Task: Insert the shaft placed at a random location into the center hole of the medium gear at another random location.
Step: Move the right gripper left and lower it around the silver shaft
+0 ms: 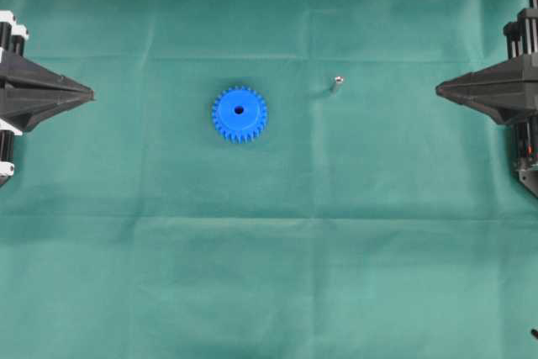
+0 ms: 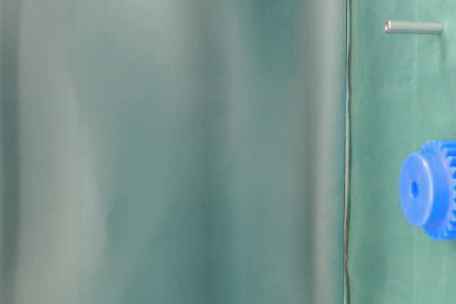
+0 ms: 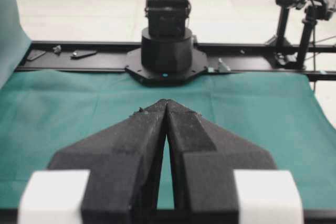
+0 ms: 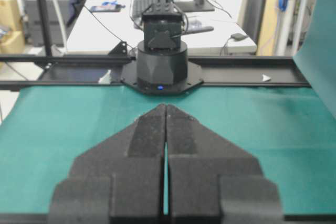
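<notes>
The medium gear (image 1: pixel 239 113), a bright blue toothed wheel, lies flat on the green cloth left of centre, its dark center hole (image 1: pixel 239 110) facing up. It also shows at the right edge of the table-level view (image 2: pixel 429 188). The shaft (image 1: pixel 335 85), a tiny silvery pin, stands upright on the cloth to the gear's right, and it also shows in the table-level view (image 2: pixel 414 27). My left gripper (image 1: pixel 89 92) is shut and empty at the left edge; in its wrist view the tips (image 3: pixel 166 102) meet. My right gripper (image 1: pixel 439 89) is shut and empty at the right edge, tips (image 4: pixel 165 106) together.
The green cloth (image 1: pixel 269 275) covers the whole table. A blurred green fold (image 2: pixel 171 133) fills most of the table-level view. Each wrist view shows the opposite arm's black base (image 3: pixel 167 51) (image 4: pixel 161 61) at the table's far edge.
</notes>
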`<state>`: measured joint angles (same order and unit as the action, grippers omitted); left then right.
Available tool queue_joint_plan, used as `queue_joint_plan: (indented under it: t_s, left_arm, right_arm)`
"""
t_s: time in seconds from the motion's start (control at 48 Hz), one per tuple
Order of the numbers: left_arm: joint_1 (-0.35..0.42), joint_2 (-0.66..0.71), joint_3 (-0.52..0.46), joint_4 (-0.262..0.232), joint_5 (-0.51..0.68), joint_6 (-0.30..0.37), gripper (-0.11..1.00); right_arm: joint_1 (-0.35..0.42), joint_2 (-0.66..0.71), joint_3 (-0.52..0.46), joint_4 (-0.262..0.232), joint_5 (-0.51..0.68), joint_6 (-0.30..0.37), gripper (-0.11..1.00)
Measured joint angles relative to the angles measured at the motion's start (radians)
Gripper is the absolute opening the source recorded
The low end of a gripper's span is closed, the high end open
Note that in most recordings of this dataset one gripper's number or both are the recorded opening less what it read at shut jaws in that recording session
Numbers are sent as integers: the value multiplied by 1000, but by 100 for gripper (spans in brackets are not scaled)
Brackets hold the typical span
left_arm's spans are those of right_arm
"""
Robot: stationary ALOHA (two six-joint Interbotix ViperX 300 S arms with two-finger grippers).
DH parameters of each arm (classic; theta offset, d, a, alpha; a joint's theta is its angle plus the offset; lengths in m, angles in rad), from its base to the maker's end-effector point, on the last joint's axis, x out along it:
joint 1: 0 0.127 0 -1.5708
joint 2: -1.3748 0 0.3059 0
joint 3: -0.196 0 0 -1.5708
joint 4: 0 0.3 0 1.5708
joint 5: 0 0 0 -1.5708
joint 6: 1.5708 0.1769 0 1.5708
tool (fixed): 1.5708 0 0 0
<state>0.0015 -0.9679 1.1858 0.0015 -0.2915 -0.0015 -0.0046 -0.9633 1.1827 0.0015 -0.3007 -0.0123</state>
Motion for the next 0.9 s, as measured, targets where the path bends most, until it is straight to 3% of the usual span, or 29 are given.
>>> queue_joint_plan:
  t_s: [0.25,0.48,0.605,0.834,0.897]
  left_arm:
    - [0,31,-8,9,51,0,0]
    - [0,29,-8,9,55,0,0]
    - [0,29,-8,9,58,0,0]
    - [0,29,-9,9,64,-2,0]
    - [0,28,-8,9,64,-2,0]
  right_arm:
    - [-51,37,-2,2,12,0,1]
    - [-133,173,0,0,2,-2,2]
    - [-161,279,0,0,-37,-2,24]
    - [-201,531,-14,2,-123,-2,90]
    - [-209,597,-18,2,-147,-2,90]
